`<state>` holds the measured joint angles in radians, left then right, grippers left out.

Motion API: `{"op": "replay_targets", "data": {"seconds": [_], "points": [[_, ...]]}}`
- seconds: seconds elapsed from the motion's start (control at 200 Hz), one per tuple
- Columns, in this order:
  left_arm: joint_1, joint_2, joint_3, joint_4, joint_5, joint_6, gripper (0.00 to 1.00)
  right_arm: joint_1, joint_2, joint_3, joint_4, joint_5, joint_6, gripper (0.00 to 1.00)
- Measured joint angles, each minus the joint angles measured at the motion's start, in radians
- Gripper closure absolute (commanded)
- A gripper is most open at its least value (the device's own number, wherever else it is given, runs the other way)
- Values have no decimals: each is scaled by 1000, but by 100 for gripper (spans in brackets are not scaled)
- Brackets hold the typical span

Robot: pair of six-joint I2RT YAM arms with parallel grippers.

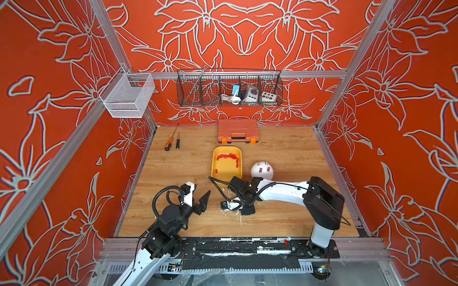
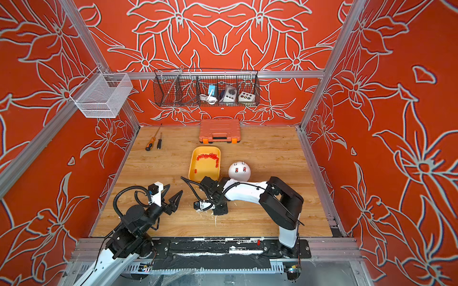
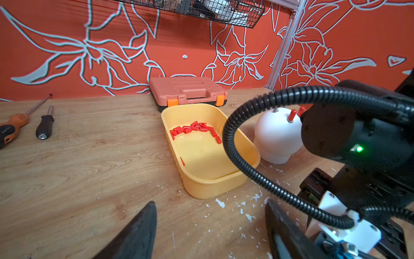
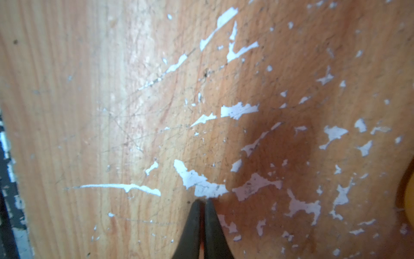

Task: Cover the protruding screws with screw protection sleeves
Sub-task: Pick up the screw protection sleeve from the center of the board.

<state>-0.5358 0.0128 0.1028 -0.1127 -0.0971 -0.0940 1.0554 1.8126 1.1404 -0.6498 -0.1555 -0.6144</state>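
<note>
A white dome (image 1: pixel 262 172) stands right of the yellow tray (image 1: pixel 214 170). Its two near protruding screws wear red screw protection sleeves (image 1: pixel 260 169); the two far ones (image 1: pixel 259 163) are bare grey studs. Several loose sleeves (image 3: pixel 195 129) lie along the tray's far end. My right gripper (image 4: pixel 202 200) points down at the table just in front of the tray. Its fingers are pressed together with only a thin sliver of wood showing between them. My left gripper (image 3: pixel 210 201) hovers open and empty over bare wood, left of the right wrist (image 1: pixel 247 210).
An orange tool case (image 1: pixel 238 133) sits at the back wall and two screwdrivers (image 1: pixel 171 141) lie at the back left. A black wire basket (image 1: pixel 229 90) and a white mesh basket (image 1: pixel 127 95) hang above. White paint chips (image 4: pixel 239 111) scatter the wood under the right gripper.
</note>
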Motion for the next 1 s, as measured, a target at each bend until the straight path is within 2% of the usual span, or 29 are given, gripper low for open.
{"op": "replay_targets", "data": {"seconds": [0.23, 0.31, 0.37, 0.425, 0.505, 0.581, 0.681, 0.771, 0.911, 1.001], "points": [[0, 0, 0, 2, 2, 1, 24, -5, -47, -5, 47, -85, 82, 100], [0, 0, 0, 4, 12, 1, 26, -20, -144, -30, 111, -159, 143, 100], [0, 0, 0, 14, 27, 2, 32, -40, -238, -51, 164, -220, 195, 100], [0, 0, -1, 35, 48, 3, 33, -65, -322, -74, 220, -265, 244, 100], [0, 1, -24, 130, 90, -14, 32, -112, -441, -122, 323, -325, 335, 100], [0, 18, -68, 266, 137, -43, 37, -165, -547, -193, 453, -386, 447, 100], [0, 113, -73, 383, 209, -63, 38, -229, -651, -286, 622, -447, 594, 100], [0, 241, -6, 440, 315, -64, 42, -272, -719, -370, 795, -486, 722, 100], [0, 450, 103, 625, 511, -89, 42, -282, -781, -481, 1057, -536, 879, 100], [0, 533, 139, 718, 621, -105, 43, -282, -779, -504, 1194, -570, 962, 100]]}}
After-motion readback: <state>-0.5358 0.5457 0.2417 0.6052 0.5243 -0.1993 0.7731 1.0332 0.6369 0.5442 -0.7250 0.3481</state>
